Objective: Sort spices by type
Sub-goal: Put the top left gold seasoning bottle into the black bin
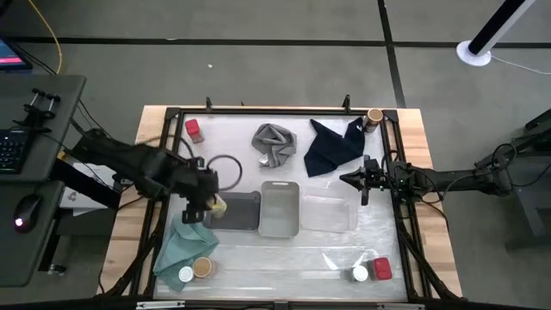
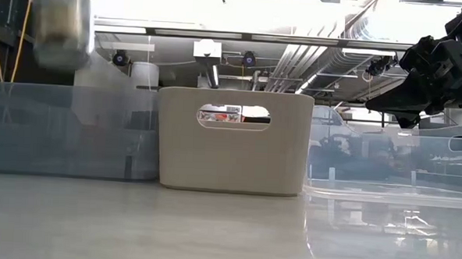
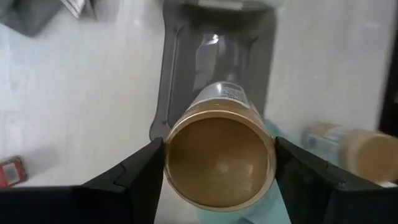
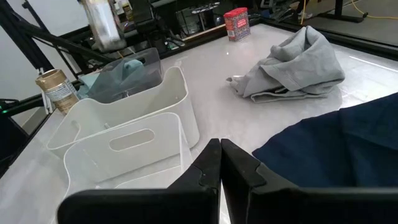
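Note:
My left gripper [image 1: 209,205] [image 3: 217,152] is shut on a round jar with a tan-brown top [image 3: 217,162], held up over the left end of the dark grey tray [image 1: 245,215]. The jar also shows high in the low view [image 2: 61,24] and in the right wrist view [image 4: 102,25]. My right gripper [image 1: 362,181] [image 4: 221,155] is shut and empty, beside the navy cloth [image 1: 331,148]. A white-topped jar [image 1: 185,274] and a tan-topped jar [image 1: 204,267] stand beside the teal cloth [image 1: 182,241]. A red jar [image 1: 194,130] stands at the far left and a tan-topped jar [image 1: 373,116] at the far right. A white-topped jar [image 1: 360,274] and a red jar [image 1: 381,269] stand at the near right. My left gripper pinches the jar's top end [image 3: 171,155] between its two fingers [image 3: 143,177], one on either side of the tan-brown cap. The fingers come from above, pointing down along the jar. The jar hangs about upright, lifted clear above the dark grey tray.
A pale tray [image 1: 280,207] stands right of the dark one, then a clear tray [image 1: 329,213]. A crumpled grey cloth [image 1: 274,143] lies at the far middle. A black frame [image 1: 258,110] rims the table.

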Controlling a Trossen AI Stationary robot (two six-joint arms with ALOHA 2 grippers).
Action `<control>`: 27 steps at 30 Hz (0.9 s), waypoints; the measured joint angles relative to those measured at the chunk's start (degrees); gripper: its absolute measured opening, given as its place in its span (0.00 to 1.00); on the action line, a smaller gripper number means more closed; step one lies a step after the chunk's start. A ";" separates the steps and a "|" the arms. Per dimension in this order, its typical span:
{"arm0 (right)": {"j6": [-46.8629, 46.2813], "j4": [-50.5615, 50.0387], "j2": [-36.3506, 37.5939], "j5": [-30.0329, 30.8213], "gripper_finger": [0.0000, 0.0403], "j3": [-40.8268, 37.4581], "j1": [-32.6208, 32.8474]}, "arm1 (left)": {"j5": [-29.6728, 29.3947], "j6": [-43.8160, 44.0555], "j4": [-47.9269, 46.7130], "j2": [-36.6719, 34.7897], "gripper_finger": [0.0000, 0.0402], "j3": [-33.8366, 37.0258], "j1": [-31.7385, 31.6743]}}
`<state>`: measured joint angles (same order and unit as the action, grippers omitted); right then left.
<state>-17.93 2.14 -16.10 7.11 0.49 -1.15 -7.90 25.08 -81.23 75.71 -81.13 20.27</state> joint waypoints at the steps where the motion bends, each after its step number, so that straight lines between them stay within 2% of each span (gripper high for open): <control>1: 0.00 0.01 0.00 0.00 0.00 -0.02 0.00 | -0.01 0.22 1.26 0.06 0.59 2.21 -0.03; 7: -0.01 -0.01 0.00 0.00 0.00 0.00 0.01 | -1.53 -0.64 6.47 0.08 0.59 14.20 -1.04; 13: -0.01 -0.01 0.00 0.01 0.00 -0.01 0.00 | -1.41 -3.13 10.54 0.10 0.59 22.16 -1.64; 18: 0.00 -0.01 -0.01 0.02 0.00 0.00 0.01 | -1.52 -3.67 12.90 -0.13 0.62 23.66 -1.64; 27: 0.00 -0.01 0.00 0.00 0.00 0.00 0.00 | -1.18 -8.15 14.77 0.04 0.76 21.49 -1.93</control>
<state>-17.93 2.13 -16.10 7.12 0.49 -1.15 -9.09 16.94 -66.46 75.75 -59.64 18.34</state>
